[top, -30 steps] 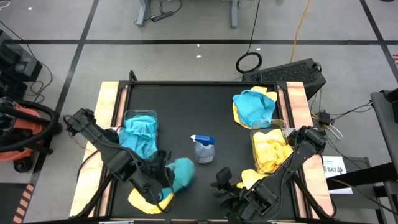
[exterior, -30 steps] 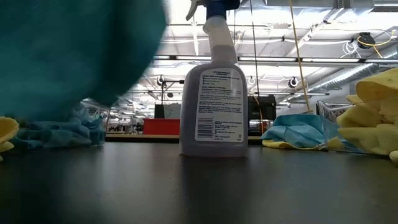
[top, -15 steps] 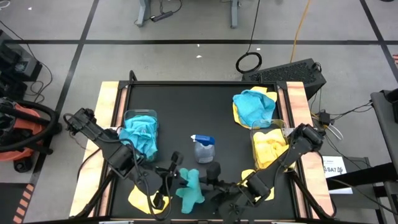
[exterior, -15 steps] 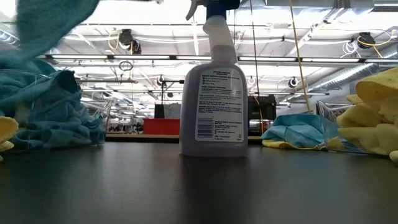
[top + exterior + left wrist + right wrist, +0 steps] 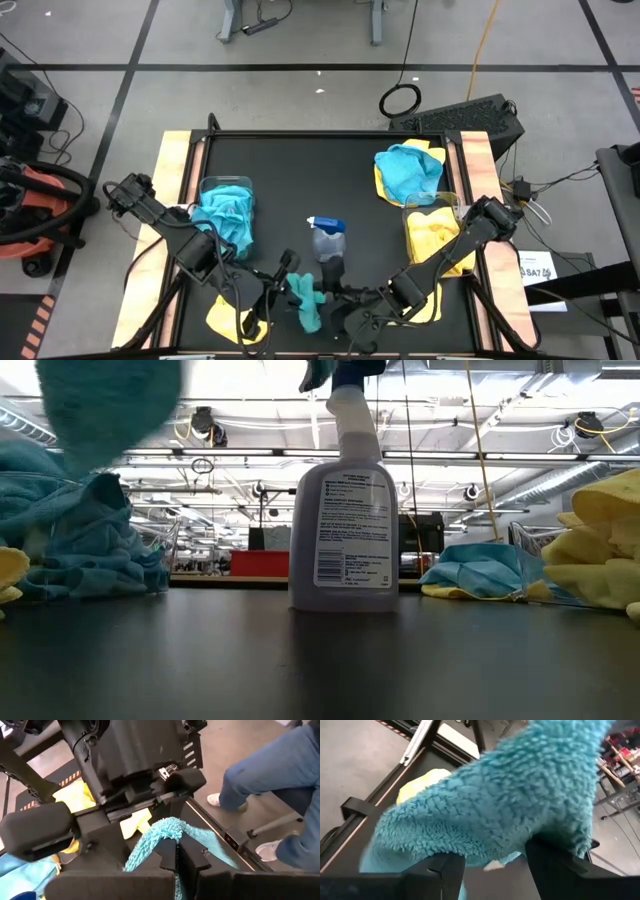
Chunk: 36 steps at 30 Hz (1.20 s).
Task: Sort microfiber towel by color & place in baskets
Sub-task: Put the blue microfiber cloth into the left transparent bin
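Note:
A teal-blue towel (image 5: pixel 307 303) hangs above the table's near middle, between my two grippers; the low view shows the towel (image 5: pixel 110 410) lifted high. My left gripper (image 5: pixel 293 288) is shut on it. My right gripper (image 5: pixel 331 295) is open, its fingers (image 5: pixel 445 867) standing on either side of the same towel (image 5: pixel 490 805). Whether they touch it, I cannot tell. The left basket (image 5: pixel 225 212) holds teal towels and the right basket (image 5: pixel 434 235) holds yellow ones. A teal towel (image 5: pixel 408 170) lies on a yellow one at the far right. A yellow towel (image 5: pixel 224 320) lies at the near left. My left gripper pinches a fold of the teal towel (image 5: pixel 150 852) between its two fingers (image 5: pixel 192 862). The towel is lifted clear of the table and bunches out past the fingertips toward the right gripper (image 5: pixel 100 795).
A grey spray bottle with a blue top (image 5: pixel 328 240) stands upright at the table's middle, just beyond both grippers. Another yellow towel (image 5: pixel 425 290) lies under the right arm. A person's legs (image 5: pixel 270 785) show beyond the table's edge. Bare black table top (image 5: pixel 300 170) lies in the far middle.
My left gripper has carried the teal towel from the near left toward the table's right and lifted it. My right gripper has moved toward the table's left until its fingers stand around the towel. The towel spread out, then drew into a narrower hanging bunch.

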### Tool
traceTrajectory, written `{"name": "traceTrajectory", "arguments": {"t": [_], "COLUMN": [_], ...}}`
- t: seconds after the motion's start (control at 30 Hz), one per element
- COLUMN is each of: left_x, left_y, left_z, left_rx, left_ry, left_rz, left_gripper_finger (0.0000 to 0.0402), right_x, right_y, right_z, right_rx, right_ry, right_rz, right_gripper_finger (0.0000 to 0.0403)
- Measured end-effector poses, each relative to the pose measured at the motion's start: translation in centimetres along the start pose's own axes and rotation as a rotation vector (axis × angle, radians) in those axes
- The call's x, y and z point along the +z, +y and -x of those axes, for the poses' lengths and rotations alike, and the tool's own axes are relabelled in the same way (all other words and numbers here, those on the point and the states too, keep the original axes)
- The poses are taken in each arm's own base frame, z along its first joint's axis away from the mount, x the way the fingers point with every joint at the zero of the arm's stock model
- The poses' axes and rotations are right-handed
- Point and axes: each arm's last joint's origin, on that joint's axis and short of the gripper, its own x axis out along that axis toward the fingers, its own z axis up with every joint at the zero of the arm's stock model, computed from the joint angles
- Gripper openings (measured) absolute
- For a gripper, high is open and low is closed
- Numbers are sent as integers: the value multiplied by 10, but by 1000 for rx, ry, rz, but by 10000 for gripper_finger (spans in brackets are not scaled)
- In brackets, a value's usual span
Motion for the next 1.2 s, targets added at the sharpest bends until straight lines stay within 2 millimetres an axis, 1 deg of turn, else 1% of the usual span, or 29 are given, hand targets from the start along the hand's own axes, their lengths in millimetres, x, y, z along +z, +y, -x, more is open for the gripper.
{"name": "traceTrajectory", "arguments": {"t": [0.2,0.3,0.4,0.53,0.67,0.77,0.9,1.03,1.2], "left_x": [0,-1,-1,0,3,5,8,7,6], "left_y": [-8,-13,-17,-20,-18,-17,-14,-14,-12], "left_z": [1,3,4,4,4,4,3,2,-2], "left_rx": [-39,-57,-70,-75,-65,-52,-36,-32,-26], "left_ry": [6,20,27,24,-7,-37,-66,-63,-52], "left_rz": [-13,-23,-24,-29,-52,-114,-189,-280,-314], "left_gripper_finger": [0,0,0,0,0,0,0,0,0], "right_x": [1,3,8,11,11,10,8,15,21], "right_y": [4,6,6,2,-5,-11,-13,-13,-15], "right_z": [3,4,4,2,-5,-10,-16,-15,-13], "right_rx": [14,34,55,60,182,262,276,263,253], "right_ry": [-9,-29,-76,-110,-140,-147,-146,-215,-272], "right_rz": [71,94,71,28,-45,-106,-143,-133,-134], "right_gripper_finger": [197,206,236,298,353,376,380,378,375]}}
